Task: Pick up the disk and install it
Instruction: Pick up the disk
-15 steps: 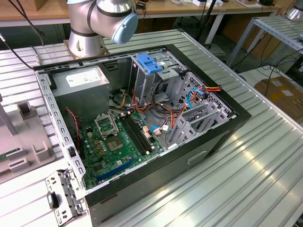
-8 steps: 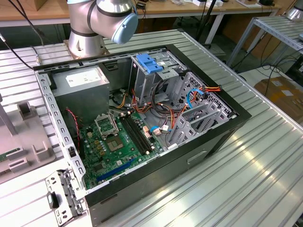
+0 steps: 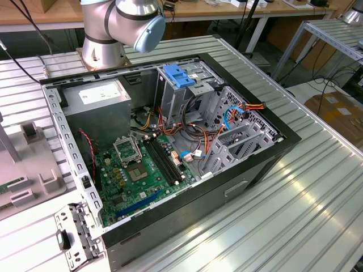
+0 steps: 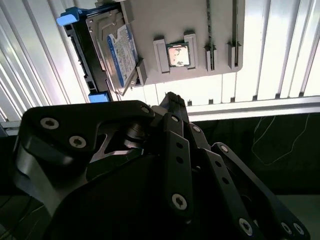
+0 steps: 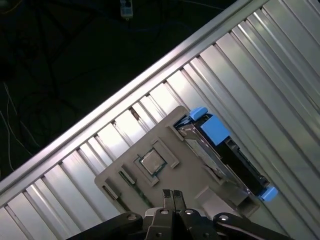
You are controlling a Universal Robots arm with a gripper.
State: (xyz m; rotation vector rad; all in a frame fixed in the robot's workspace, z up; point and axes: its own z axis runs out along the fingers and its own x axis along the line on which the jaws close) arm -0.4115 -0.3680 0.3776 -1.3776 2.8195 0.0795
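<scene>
Collision risk: jaws look pressed together, empty, over the grey holder (image 4: 150, 25) beside the disk (image 4: 120, 52); descending so could topple it.

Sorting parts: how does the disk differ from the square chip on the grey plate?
The disk is long, with blue side rails and a label; the chip is small, square, bare metal. The disk stands on edge; the chip lies flat in a recess. Both rest on the grey plate.
</scene>
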